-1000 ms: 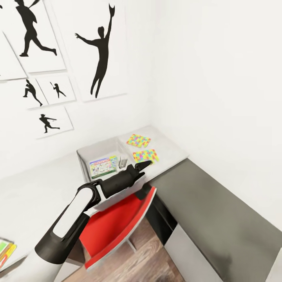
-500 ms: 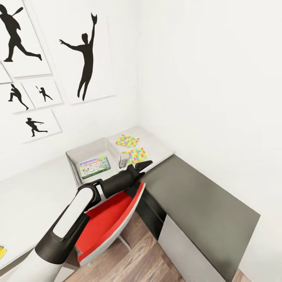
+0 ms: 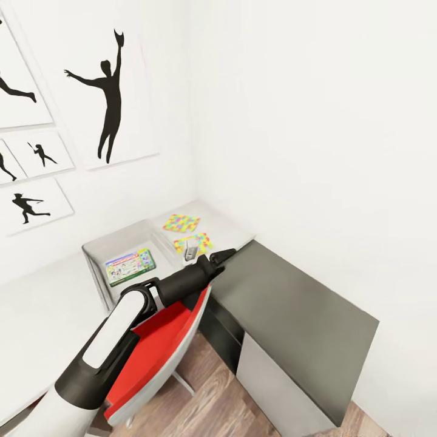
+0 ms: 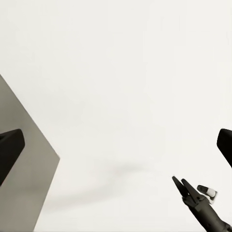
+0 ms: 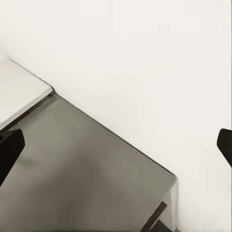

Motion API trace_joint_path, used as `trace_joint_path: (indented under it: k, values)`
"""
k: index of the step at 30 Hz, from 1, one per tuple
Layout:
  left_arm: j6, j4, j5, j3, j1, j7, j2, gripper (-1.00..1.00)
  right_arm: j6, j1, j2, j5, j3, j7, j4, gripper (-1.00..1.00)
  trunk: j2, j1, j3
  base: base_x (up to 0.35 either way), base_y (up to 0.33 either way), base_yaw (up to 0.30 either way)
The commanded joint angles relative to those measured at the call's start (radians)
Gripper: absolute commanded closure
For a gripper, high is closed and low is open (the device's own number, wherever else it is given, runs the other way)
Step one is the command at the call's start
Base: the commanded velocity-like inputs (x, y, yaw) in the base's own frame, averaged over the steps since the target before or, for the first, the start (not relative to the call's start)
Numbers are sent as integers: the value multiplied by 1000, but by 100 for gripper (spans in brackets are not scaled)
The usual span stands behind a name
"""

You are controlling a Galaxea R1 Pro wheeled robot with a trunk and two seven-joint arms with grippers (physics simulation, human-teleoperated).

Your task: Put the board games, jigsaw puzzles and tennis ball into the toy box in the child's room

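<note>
The light grey toy box [image 3: 121, 241] stands on the pale table [image 3: 228, 229] by the corner of the room. A white-green board game [image 3: 130, 266] lies flat inside it. Two bright jigsaw puzzles [image 3: 181, 223] [image 3: 193, 243] lie on the table just right of the box. The tennis ball is out of view. My left arm reaches across the head view, its gripper [image 3: 221, 255] hanging over the table's front edge near the puzzles. Both wrist views have dark fingers [image 4: 9, 150] [image 5: 9, 150] at opposite edges, wide apart and holding nothing. The other arm's thin fingertips [image 4: 181, 183] also appear.
A lower dark-topped cabinet [image 3: 291, 303] runs along the right wall from the table's end. A red chair [image 3: 155, 346] stands under my arm, in front of the table. Silhouette posters [image 3: 109, 91] hang on the left wall. Wooden floor [image 3: 206, 400] lies below.
The whole picture has slid left, so the camera has turned right. More of the cabinet and right wall shows. My left arm keeps its place in the picture.
</note>
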Motion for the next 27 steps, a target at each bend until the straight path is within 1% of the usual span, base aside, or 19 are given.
trace_joint_path:
  k: [1, 4, 7, 8, 10, 13, 17, 27]
  values:
    - [0, -1, 11, -1, -1, 9, 1, -100, 9, -2, 1, 12, 2, 8, 0, -100, -2, 1, 0, -1, 0, -185]
    - [0, -1, 11, 0, -1, 9, 1, -100, 9, -2, 2, 15, 6, 7, 0, -100, -2, 1, 4, -1, 0, -185]
    - [0, -1, 11, 0, 0, 9, 1, -100, 10, -3, 5, 38, 36, 3, 0, -100, -2, 1, 9, -1, 0, -185]
    - [0, -1, 11, 0, 0, 9, 1, -100, 10, -3, 5, 38, 36, 3, 0, -100, -2, 1, 10, 0, 0, -185]
    - [0, 0, 10, 0, 0, 10, 0, -100, 11, -4, 6, 55, 52, 2, 1, -100, -2, 1, 13, 0, 0, -185]
    - [0, 0, 10, -1, 0, 10, 0, -100, 11, -5, 6, 67, 60, 1, 1, -100, -2, 1, 17, 0, 0, -185]
    - [0, 0, 10, -1, 0, 10, 0, -100, 11, -5, 7, 78, 66, 2, 1, -100, -2, 1, 23, 0, 0, -185]
    - [0, 0, 9, -2, 0, 11, -1, -100, 13, -6, 7, 86, 71, 4, 0, -100, -2, 1, 38, 0, 0, -185]
